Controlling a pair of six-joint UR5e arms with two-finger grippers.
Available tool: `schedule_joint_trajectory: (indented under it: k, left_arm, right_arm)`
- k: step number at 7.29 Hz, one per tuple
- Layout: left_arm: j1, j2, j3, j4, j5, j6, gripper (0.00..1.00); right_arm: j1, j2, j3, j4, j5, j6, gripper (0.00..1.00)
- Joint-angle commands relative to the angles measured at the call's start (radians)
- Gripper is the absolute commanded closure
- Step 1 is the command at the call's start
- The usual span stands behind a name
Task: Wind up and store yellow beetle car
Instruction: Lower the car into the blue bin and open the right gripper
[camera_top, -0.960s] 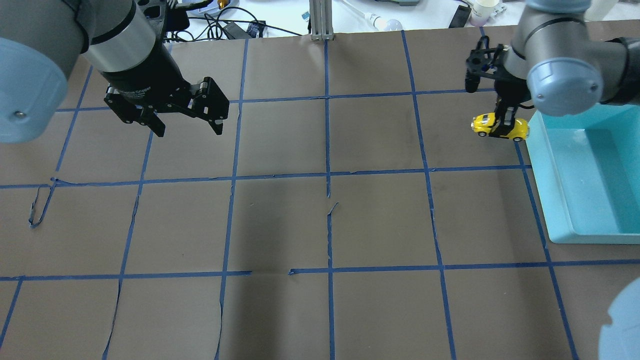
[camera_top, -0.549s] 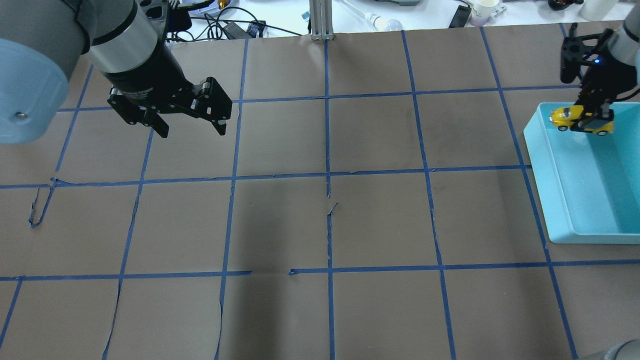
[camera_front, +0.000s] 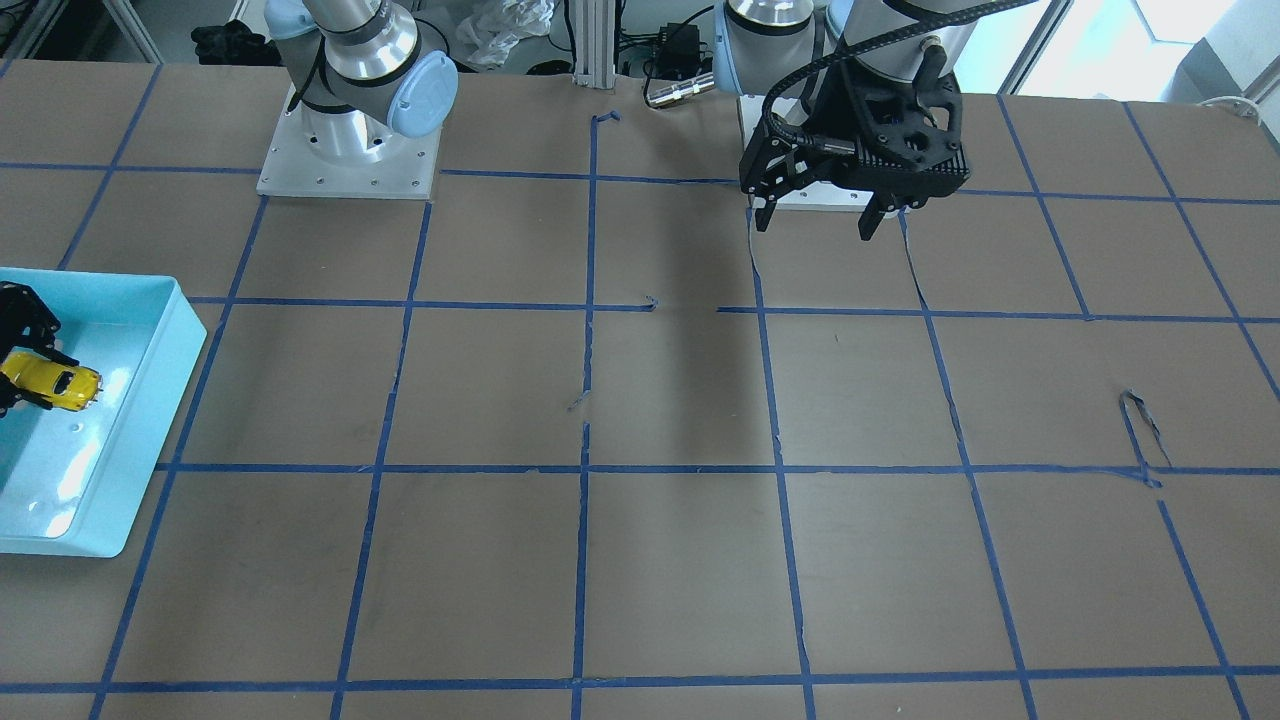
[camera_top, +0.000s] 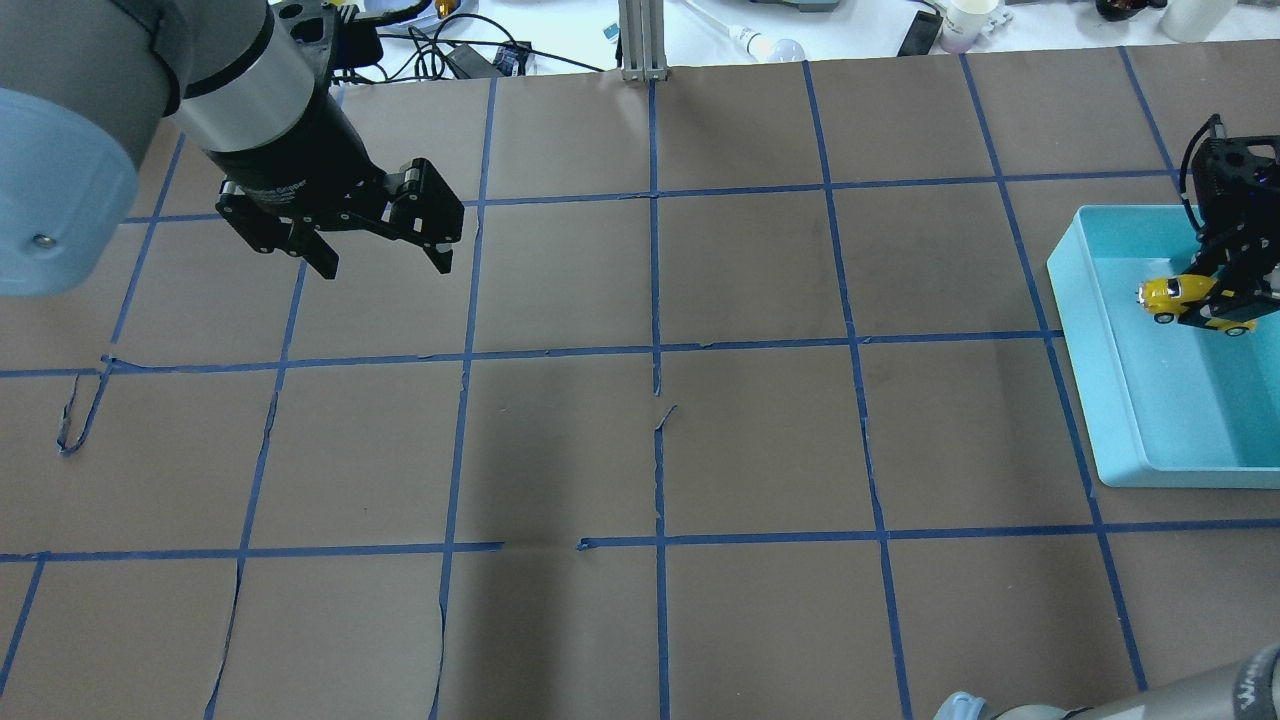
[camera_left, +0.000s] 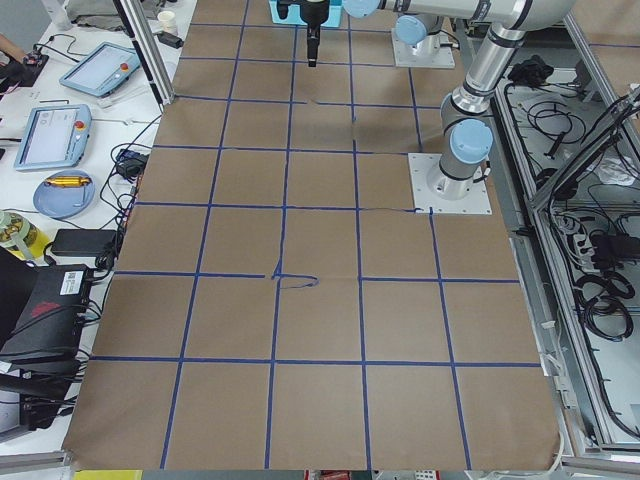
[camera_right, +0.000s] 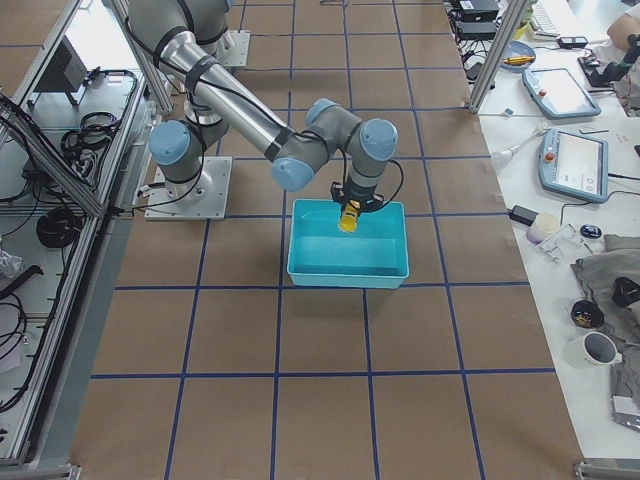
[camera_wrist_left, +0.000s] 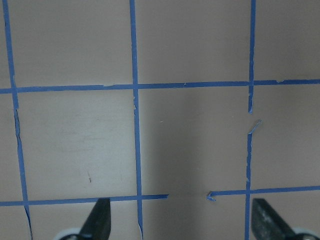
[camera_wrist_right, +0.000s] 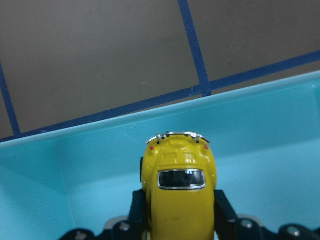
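Note:
The yellow beetle car (camera_top: 1190, 300) is held in my right gripper (camera_top: 1222, 297), which is shut on its sides and hangs over the inside of the light-blue bin (camera_top: 1110, 400). The car also shows in the front view (camera_front: 52, 383), in the right side view (camera_right: 349, 218) and in the right wrist view (camera_wrist_right: 181, 192), between the two fingers and above the bin floor. My left gripper (camera_top: 383, 255) is open and empty, high over the far left of the table; it also shows in the front view (camera_front: 815, 215) and in the left wrist view (camera_wrist_left: 181, 220).
The bin (camera_front: 150, 400) stands at the table's right edge, near my right arm's base. The brown table (camera_top: 650, 450) carries a blue tape grid with some loose tape ends (camera_top: 75, 415). Cables and small items lie beyond the far edge (camera_top: 450, 50).
My right gripper has carried the car from beside the bin's left wall to over its inside, and lower. The left gripper has barely moved.

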Motion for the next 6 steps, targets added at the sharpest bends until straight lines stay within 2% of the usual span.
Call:
schedule_joint_trajectory:
  k: [1, 2, 3, 4, 6]
  left_arm:
    - [0.001, 0.0, -0.002, 0.001, 0.001, 0.0, 0.0]
    - [0.004, 0.0, -0.001, 0.001, 0.001, 0.0, 0.0]
    - [0.004, 0.001, -0.001, 0.001, 0.0, 0.0, 0.0]
    - [0.006, 0.0, 0.001, 0.001, 0.0, 0.0, 0.0]
    - [0.006, 0.0, 0.001, 0.001, 0.0, 0.0, 0.0]
  right_arm:
    - [-0.026, 0.067, 0.015, -0.078, -0.002, -0.052, 1.0]
    - [-0.026, 0.078, 0.017, -0.116, -0.01, -0.061, 1.0]
    - [-0.026, 0.104, 0.014, -0.124, -0.011, -0.099, 0.95]
    - [-0.026, 0.107, 0.014, -0.126, 0.008, -0.089, 0.01]
    - [-0.026, 0.089, 0.005, -0.126, 0.004, 0.007, 0.0]
